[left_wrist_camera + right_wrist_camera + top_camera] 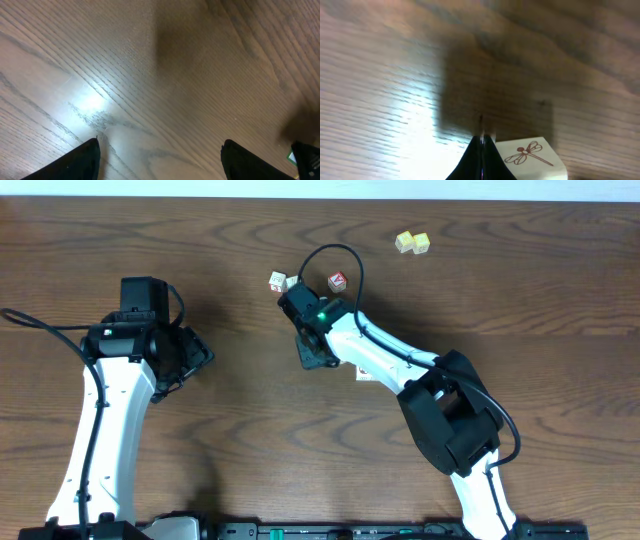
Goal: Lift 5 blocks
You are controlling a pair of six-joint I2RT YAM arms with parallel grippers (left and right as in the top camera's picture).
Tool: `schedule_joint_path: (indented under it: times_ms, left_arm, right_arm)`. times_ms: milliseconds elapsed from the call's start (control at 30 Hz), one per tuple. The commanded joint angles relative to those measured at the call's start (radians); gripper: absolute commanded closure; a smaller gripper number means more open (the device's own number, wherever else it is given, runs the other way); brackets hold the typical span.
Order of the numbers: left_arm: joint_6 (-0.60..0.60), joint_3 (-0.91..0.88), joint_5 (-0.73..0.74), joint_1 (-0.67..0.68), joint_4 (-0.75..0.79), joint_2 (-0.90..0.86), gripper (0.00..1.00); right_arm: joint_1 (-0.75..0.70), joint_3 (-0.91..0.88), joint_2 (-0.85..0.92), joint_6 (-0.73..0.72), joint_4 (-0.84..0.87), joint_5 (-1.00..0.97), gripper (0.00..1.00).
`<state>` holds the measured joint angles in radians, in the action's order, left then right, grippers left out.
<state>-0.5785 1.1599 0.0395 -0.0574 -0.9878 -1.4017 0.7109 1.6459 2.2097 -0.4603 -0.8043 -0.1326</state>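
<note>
Two whitish blocks (277, 281) (291, 282) sit side by side at the back centre of the table. Part of another whitish block (363, 372) shows beside the right arm. In the right wrist view a whitish block (532, 156) with a brown dragonfly picture lies just right of my right gripper (481, 142). That gripper is shut with nothing between its fingers, and it hangs low over the table (316, 358). My left gripper (160, 160) is open over bare wood at the left (193, 360), with no block near it.
A cube with a red-and-white top (337, 281) stands just behind the right wrist. Two pale yellow cubes (412, 243) lie at the back right. The right arm's cable loops around the red-and-white cube.
</note>
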Motion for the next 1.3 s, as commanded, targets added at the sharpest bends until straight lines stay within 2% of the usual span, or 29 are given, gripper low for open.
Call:
schedule_joint_path:
  times_ms: [0,200,633,1000,1267]
  left_arm:
    - [0.006,0.018,-0.005,-0.004,-0.003,0.01,0.22]
    - [0.006,0.018,-0.005,-0.004,-0.003,0.01,0.22]
    - [0.006,0.018,-0.005,-0.004,-0.003,0.01,0.22]
    - [0.006,0.018,-0.005,-0.004,-0.003,0.01,0.22]
    - [0.006,0.018,-0.005,-0.004,-0.003,0.01,0.22]
  right_arm:
    - [-0.009,0.102,0.005,-0.017,-0.036,-0.02,0.99]
    - [-0.047,0.202,0.005,0.017,-0.103,-0.021,0.99]
    - [-0.113,0.196,0.005,0.059,-0.13,0.055,0.99]
    - [-0.109,0.042,0.005,0.066,-0.001,0.053,0.99]
    - [-0.102,0.02,0.005,0.15,-0.005,0.063,0.99]
